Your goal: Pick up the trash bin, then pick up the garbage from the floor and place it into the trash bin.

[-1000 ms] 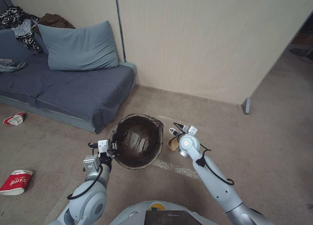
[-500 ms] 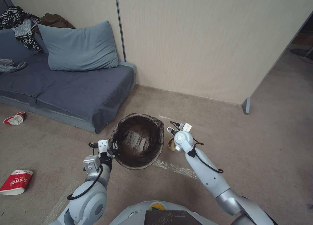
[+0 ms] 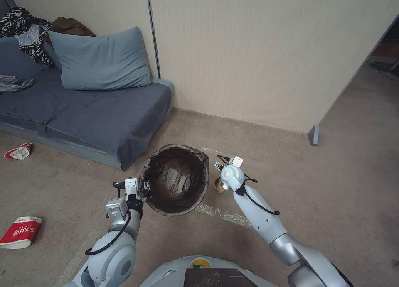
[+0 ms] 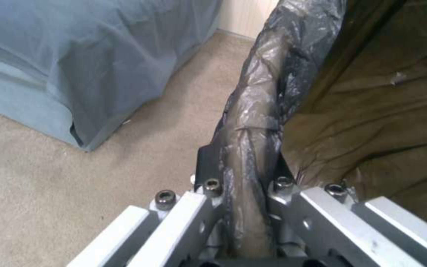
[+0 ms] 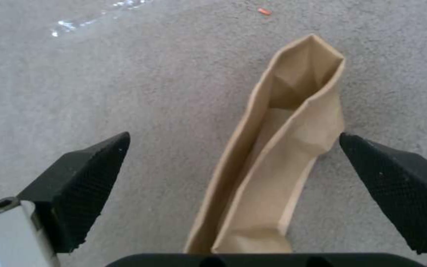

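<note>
grey-beige carpet (image 3: 341,187) runs across the whole floor. at the far left of the head view a flattened red-and-white paper cup (image 3: 18,232) lies on it, and a second crushed red-and-white cup (image 3: 18,151) sits farther back, just beside the foot of the blue-grey sofa (image 3: 95,112), where a blue pillow (image 3: 102,59) leans against the pale wall (image 3: 257,50).

next over, the left gripper (image 3: 143,188) is clenched on the near-left rim of the trash bin (image 3: 176,179). in the left wrist view the folded dark bag liner (image 4: 253,122) over the rim runs straight between the two metal jaw blocks, which press it from both sides, the bin's brown inside to one side and carpet to the other. whether the bin's base touches the floor cannot be told.

just right of the bin, the right gripper (image 3: 218,175) points down at a small tan paper bag (image 3: 217,183) lying on the carpet. the right wrist view shows the jaws spread wide, one black textured pad (image 5: 82,178) well off one side of the bag (image 5: 278,159) and the other pad just beside its opposite edge, by the crumpled open end. the bag lies lengthwise between them, nearer that second pad, not gripped. a streak of clear tape (image 3: 222,214) shines on the carpet in front of the bin, and a tiny red scrap (image 5: 264,11) lies beyond the bag's mouth.
</note>
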`<state>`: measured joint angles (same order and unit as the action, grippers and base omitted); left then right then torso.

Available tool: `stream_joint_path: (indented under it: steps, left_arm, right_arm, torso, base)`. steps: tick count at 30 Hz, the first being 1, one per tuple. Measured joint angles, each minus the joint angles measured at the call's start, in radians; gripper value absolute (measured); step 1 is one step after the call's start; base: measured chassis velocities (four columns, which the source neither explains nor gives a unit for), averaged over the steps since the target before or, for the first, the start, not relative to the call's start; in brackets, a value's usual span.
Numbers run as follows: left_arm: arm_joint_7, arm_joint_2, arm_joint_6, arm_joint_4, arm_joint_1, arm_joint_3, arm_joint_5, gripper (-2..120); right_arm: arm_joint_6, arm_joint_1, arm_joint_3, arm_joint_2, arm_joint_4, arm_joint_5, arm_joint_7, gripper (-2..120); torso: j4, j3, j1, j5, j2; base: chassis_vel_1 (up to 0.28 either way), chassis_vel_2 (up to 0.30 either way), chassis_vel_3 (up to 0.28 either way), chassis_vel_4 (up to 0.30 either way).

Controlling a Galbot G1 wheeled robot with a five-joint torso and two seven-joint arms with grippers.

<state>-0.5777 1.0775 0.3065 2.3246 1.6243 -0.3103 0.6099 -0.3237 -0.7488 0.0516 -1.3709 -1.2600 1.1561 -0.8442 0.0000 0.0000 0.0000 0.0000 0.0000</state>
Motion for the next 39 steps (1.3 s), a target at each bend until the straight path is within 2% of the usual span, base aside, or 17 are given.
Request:
stream_joint_path:
  steps: [6, 17, 24, 27, 30, 31, 34, 35, 37, 39]
  left_arm:
    - [0.0, 0.002, -0.002, -0.002, -0.001, 0.0, -0.001, 0]
    - [-0.001, 0.003, -0.009, -0.006, -0.004, -0.002, -0.001, 0]
    - [-0.005, 0.003, -0.011, -0.006, -0.007, -0.002, 0.001, 0]
    - [-0.006, 0.002, -0.012, -0.006, -0.007, -0.002, 0.002, 0]
    - [-0.007, 0.001, -0.013, -0.005, -0.009, -0.005, 0.003, 0]
    - [-0.007, 0.001, -0.013, -0.005, -0.009, -0.005, 0.003, 0]
    - [-0.007, 0.001, -0.016, -0.005, -0.009, -0.006, 0.003, 0]
    - [-0.007, 0.001, -0.016, -0.005, -0.009, -0.006, 0.003, 0]
    - [-0.008, 0.001, -0.018, -0.007, -0.01, -0.005, 0.004, 0]
    - [-0.008, 0.001, -0.019, -0.008, -0.011, -0.005, 0.004, 0]
  right_arm:
    - [0.0, 0.004, 0.004, -0.003, 0.022, -0.012, -0.013, 100]
    - [-0.011, 0.022, 0.005, -0.032, 0.149, -0.074, -0.013, 100]
    - [-0.027, 0.022, 0.002, -0.04, 0.169, -0.083, -0.012, 100]
    - [-0.033, 0.02, 0.001, -0.048, 0.184, -0.097, -0.011, 96]
    - [-0.038, 0.016, -0.003, -0.052, 0.191, -0.111, -0.014, 81]
    - [-0.038, 0.016, -0.003, -0.052, 0.191, -0.111, -0.014, 81]
    - [-0.04, 0.014, -0.005, -0.053, 0.193, -0.116, -0.014, 68]
    - [-0.04, 0.014, -0.005, -0.053, 0.193, -0.116, -0.014, 68]
    - [-0.041, 0.012, -0.007, -0.055, 0.195, -0.12, -0.015, 55]
    - [-0.041, 0.012, -0.007, -0.055, 0.195, -0.122, -0.016, 51]
  torso:
    - [0.0, 0.0, 0.0, 0.0, 0.0]
    - [0.0, 0.0, 0.0, 0.0, 0.0]
    - [0.0, 0.0, 0.0, 0.0, 0.0]
    - [0.0, 0.0, 0.0, 0.0, 0.0]
    - [0.0, 0.0, 0.0, 0.0, 0.0]
    - [0.0, 0.0, 0.0, 0.0, 0.0]
    - [-0.0001, 0.0, 0.0, 0.0, 0.0]
    - [-0.0001, 0.0, 0.0, 0.0, 0.0]
    - [0.0, 0.0, 0.0, 0.0, 0.0]
    - [0.0, 0.0, 0.0, 0.0, 0.0]
  base:
    - [0.0, 0.0, 0.0, 0.0]
    - [0.0, 0.0, 0.0, 0.0]
    - [0.0, 0.0, 0.0, 0.0]
    - [0.0, 0.0, 0.0, 0.0]
    - [0.0, 0.0, 0.0, 0.0]
    - [0.0, 0.0, 0.0, 0.0]
    - [0.0, 0.0, 0.0, 0.0]
    - [0.0, 0.0, 0.0, 0.0]
    - [0.0, 0.0, 0.0, 0.0]
    - [0.0, 0.0, 0.0, 0.0]
